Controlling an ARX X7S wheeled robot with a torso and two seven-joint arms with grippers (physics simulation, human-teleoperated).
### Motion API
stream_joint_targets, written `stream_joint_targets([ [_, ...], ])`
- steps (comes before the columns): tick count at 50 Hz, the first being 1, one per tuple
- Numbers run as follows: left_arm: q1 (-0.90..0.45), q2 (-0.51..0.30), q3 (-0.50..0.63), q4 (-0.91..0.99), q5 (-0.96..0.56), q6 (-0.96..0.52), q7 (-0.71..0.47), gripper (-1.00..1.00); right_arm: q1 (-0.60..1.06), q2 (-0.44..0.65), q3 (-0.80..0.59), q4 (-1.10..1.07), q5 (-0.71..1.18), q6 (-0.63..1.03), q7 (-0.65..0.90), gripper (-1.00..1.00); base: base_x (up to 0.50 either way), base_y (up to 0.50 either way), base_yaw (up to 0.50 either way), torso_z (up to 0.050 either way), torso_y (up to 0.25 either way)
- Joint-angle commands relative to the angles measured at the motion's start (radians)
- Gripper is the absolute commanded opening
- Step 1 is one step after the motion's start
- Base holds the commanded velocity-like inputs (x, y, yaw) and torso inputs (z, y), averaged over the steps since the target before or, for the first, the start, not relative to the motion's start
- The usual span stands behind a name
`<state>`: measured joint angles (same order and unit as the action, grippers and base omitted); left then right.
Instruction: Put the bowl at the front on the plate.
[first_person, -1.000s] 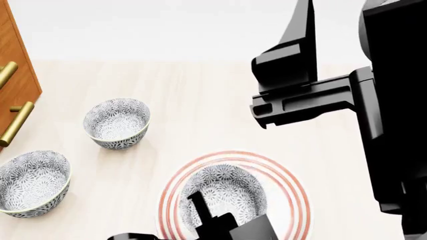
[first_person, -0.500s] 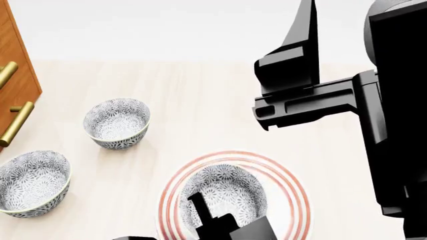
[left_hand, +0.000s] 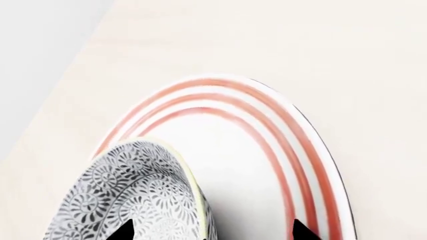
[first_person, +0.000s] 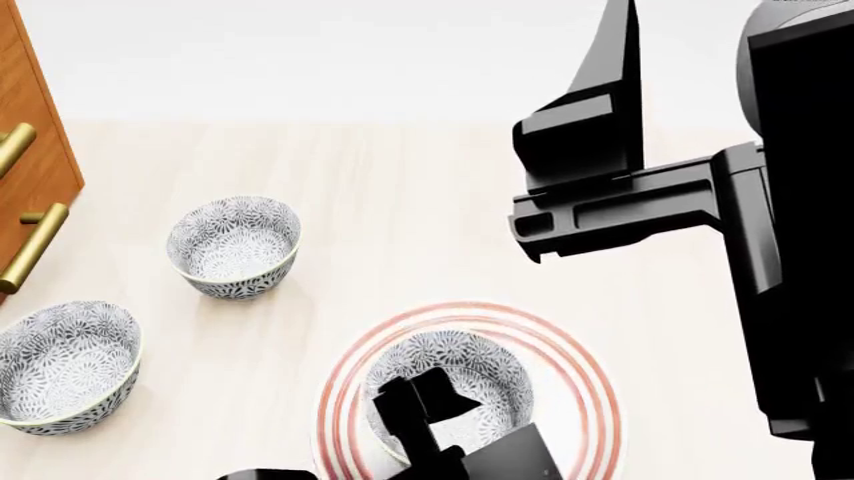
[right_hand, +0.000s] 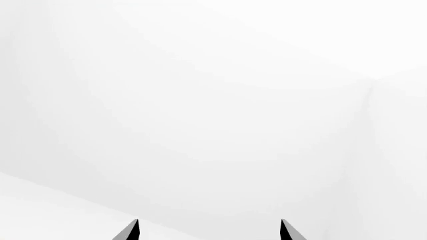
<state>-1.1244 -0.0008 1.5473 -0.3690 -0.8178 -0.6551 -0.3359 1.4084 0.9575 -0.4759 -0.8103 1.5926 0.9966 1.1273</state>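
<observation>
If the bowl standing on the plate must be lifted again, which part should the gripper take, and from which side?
Probably the rim wall of the bowl, from above with one finger inside: it stands upright and open on the plate, and its body looks too wide to span.

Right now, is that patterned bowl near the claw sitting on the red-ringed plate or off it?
On it. The bowl stands upright inside the plate, whose red rings show around it; the left gripper straddles its rim, open.

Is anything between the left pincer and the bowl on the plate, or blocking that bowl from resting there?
Nothing visible. The bowl already sits on the plate, and the left pincer is at its rim, tips apart with one inside the bowl. The two other bowls stand apart on the table.
</observation>
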Motion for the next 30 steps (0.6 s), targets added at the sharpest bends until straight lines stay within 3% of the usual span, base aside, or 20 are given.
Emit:
stream_joint_targets([
  [1,-0.002,0.001,0.000,0.009,-0.011,0.012,-0.003,1.00,-0.001,0.004,0.001,-0.004,0.002,-0.003,0.003,1.00,0.00,0.00,0.00,0.000,0.000],
  [30,-0.100,-0.044,-0.077,0.106,-0.207,0.082,0.000,1.00,0.002,0.029,0.014,-0.028,0.030,-0.015,0.030,1.00,0.00,0.00,0.00,0.000,0.000],
])
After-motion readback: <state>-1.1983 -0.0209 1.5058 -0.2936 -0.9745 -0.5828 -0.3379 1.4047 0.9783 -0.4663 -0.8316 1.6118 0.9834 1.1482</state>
